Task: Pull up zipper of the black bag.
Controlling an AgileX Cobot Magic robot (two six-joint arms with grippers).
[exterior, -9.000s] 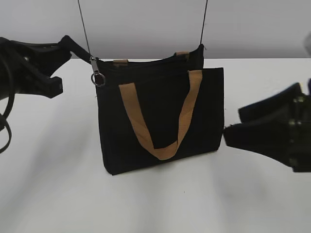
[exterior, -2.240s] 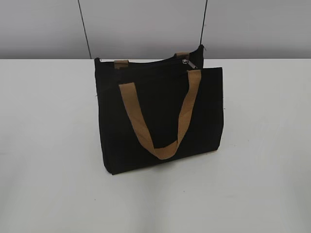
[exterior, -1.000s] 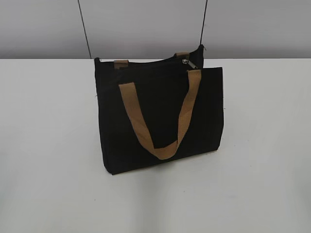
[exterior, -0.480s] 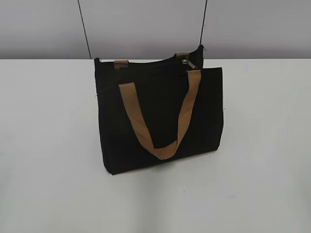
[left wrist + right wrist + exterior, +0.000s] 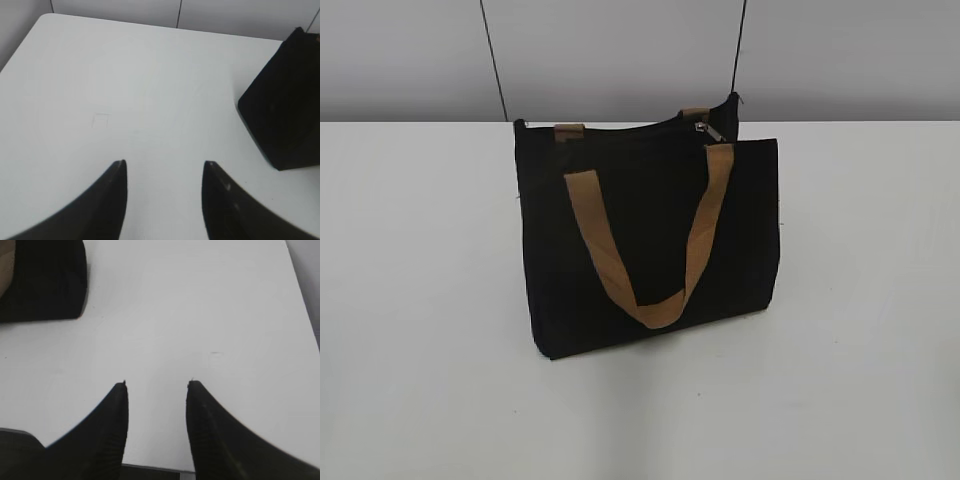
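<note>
The black bag (image 5: 650, 240) stands upright on the white table, with a tan strap handle hanging down its front. The zipper (image 5: 620, 130) runs along the top edge, and its small silver slider (image 5: 703, 129) sits near the right end. Neither arm shows in the exterior view. My left gripper (image 5: 163, 162) is open and empty over bare table, with the bag's side (image 5: 282, 110) far to its right. My right gripper (image 5: 156, 383) is open and empty near the table's front edge, with the bag's corner (image 5: 47, 280) at upper left.
The white table (image 5: 420, 300) spreads on all sides of the bag. Two thin dark cords (image 5: 495, 60) run up from the bag's top corners against the grey wall. The table's near edge (image 5: 150, 470) shows under my right gripper.
Nine seconds ago both grippers flanked the bag and the slider with its ring hung at the top left corner. Now the slider sits near the right end and both arms are out of the exterior view.
</note>
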